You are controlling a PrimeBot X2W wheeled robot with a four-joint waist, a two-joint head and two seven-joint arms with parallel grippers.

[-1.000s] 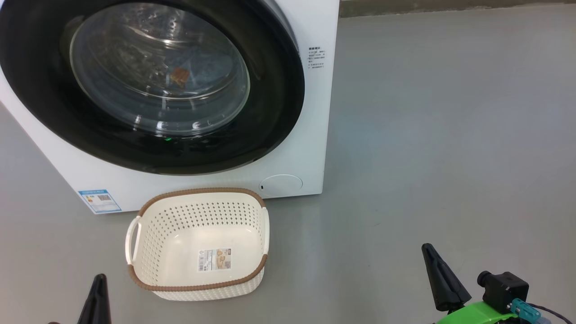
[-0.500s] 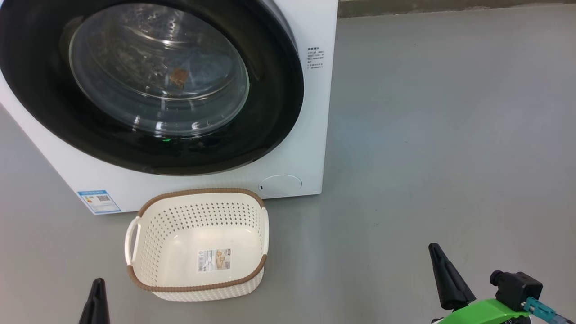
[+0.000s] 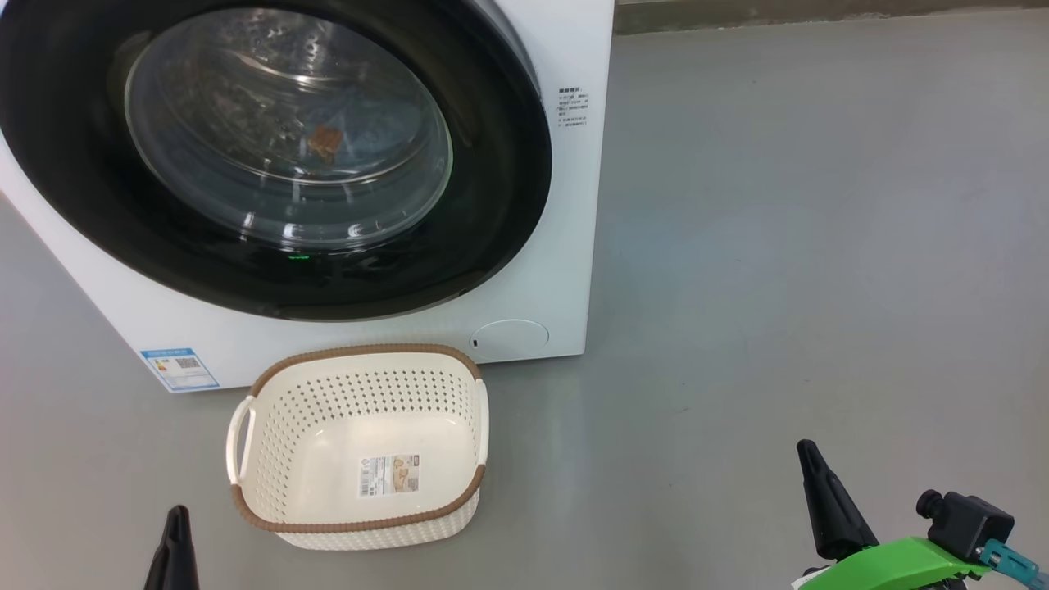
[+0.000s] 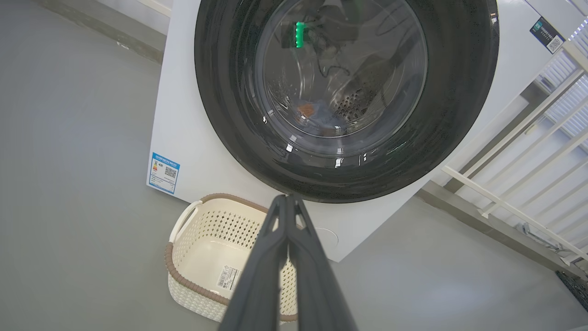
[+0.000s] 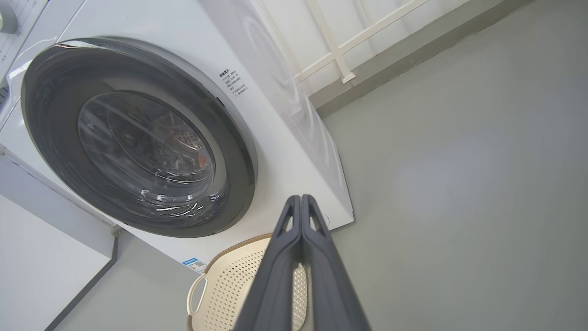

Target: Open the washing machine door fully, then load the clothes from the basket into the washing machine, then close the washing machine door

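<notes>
The washing machine (image 3: pixel 565 246) stands white at the upper left, its round black door (image 3: pixel 492 205) lying flush against the front. Through the glass bowl a bit of the clothes (image 3: pixel 325 139) shows inside the drum, blue with an orange patch (image 4: pixel 312 112). On the floor before the machine sits the cream basket (image 3: pixel 365 351) with nothing in it but its barcode sticker. My left gripper (image 3: pixel 176 541) is shut with nothing in it, low and left of the basket, fingers pressed together (image 4: pixel 287 198). My right gripper (image 3: pixel 811 459) is shut with nothing in it, far right of the basket (image 5: pixel 301 198).
Grey floor (image 3: pixel 778 246) stretches to the right of the machine. A white railing (image 4: pixel 519 151) and a wall base run behind and beside it. A blue energy label (image 3: pixel 180 369) and a round service cap (image 3: pixel 510 337) mark the machine's lower front.
My right gripper has drifted a little to the right in the head view. The door, basket and left gripper stay as they were.
</notes>
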